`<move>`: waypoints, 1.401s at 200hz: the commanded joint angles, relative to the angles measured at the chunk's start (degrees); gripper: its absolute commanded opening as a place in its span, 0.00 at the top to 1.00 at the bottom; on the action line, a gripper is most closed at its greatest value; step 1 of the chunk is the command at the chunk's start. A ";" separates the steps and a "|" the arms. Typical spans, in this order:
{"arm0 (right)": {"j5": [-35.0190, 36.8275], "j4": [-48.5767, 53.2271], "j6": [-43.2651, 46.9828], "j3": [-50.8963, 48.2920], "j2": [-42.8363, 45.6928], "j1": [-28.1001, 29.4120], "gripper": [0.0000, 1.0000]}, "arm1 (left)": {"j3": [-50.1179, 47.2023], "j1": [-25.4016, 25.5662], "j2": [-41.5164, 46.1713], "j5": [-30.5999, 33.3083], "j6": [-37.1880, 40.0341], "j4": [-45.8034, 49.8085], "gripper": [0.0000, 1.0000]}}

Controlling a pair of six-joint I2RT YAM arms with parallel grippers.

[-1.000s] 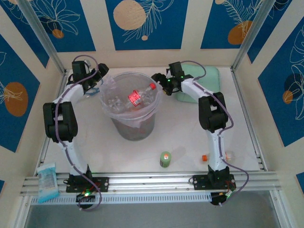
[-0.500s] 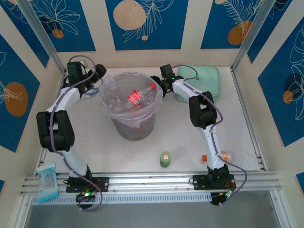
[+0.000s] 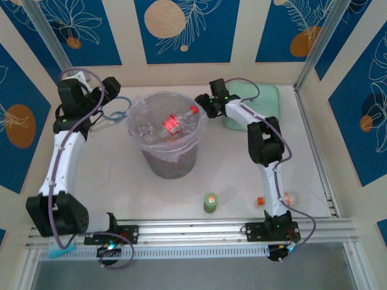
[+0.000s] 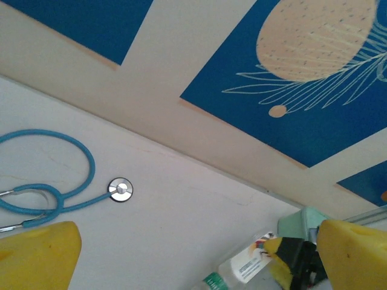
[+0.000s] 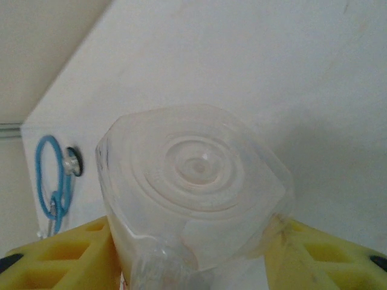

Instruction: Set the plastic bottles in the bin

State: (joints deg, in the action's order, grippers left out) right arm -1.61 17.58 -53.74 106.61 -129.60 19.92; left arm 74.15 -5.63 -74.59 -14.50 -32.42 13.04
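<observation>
Two fingers (image 5: 57, 257) of the right gripper (image 5: 193, 260) press a clear plastic bottle (image 5: 196, 175) between them. It looks light and squashy; hold its sides softly. Left gripper (image 4: 196, 260): wide open, empty.

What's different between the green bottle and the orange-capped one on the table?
The green bottle stands upright; the orange-capped bottle lies on its side. The green bottle is in the open in front of the bin; the orange-capped bottle is partly hidden behind the right arm. Both sit on the table, outside the bin.
</observation>
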 commanded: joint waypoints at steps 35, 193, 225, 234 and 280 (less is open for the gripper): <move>3.29 -0.39 10.56 -5.29 21.00 -5.11 0.54 | -5.21 -0.57 10.19 -6.55 -5.07 1.74 0.00; 14.07 -7.36 23.85 -12.40 42.04 14.18 0.65 | -23.73 11.87 24.92 -3.87 -9.47 -0.46 0.00; 14.48 -8.93 24.01 -12.33 37.63 18.10 0.66 | -25.14 13.99 25.88 -2.90 -9.76 0.34 0.00; 14.53 -8.87 23.86 -13.41 37.60 19.33 0.66 | -25.52 14.30 26.14 -2.66 -9.76 0.33 0.00; 10.54 1.99 21.34 -16.34 41.42 21.30 0.33 | -26.34 14.77 26.26 -1.85 -9.83 -0.40 0.00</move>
State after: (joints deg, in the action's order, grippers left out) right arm 11.64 12.71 -31.92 91.33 -92.79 40.18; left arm 48.01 8.56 -49.12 -17.52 -41.98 14.17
